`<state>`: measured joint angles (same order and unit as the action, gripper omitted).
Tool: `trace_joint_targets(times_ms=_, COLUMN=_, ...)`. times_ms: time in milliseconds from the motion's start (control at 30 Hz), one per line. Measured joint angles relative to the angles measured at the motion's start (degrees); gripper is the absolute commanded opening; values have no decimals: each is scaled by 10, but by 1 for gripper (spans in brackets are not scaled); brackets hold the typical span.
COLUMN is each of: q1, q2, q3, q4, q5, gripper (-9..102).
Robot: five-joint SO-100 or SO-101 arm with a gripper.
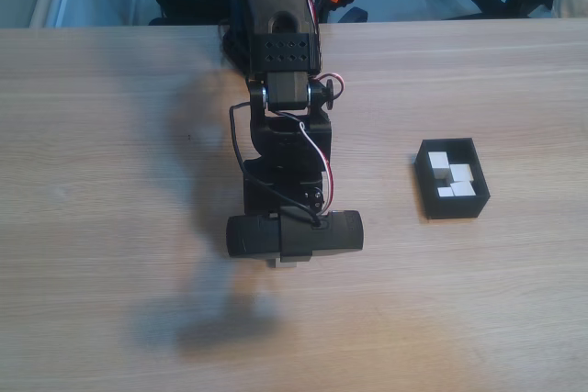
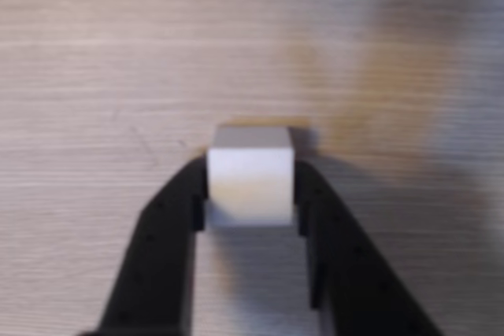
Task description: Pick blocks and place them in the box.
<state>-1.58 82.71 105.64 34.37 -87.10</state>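
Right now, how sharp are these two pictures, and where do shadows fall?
The wrist view is soft, the white block and claw both blurred, with a dim shadow across the right side. The fixed view is sharper; the arm's shadow falls on the table left of and below it.

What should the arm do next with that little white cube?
Probably lift it straight up. In the wrist view the gripper has both fingers against the white block, low over the table; the box, holding four blocks, sits off to the right in the fixed view.
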Motion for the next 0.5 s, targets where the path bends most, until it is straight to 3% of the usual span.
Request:
trace_joint_targets(times_ms=300, q1=-1, q2=1, q3=2, q4=-1, q5=9, gripper=0)
trace_joint_targets(times_ms=500, q1=-41, q2=91, q3=61, q4=-1, q5=19, gripper=0)
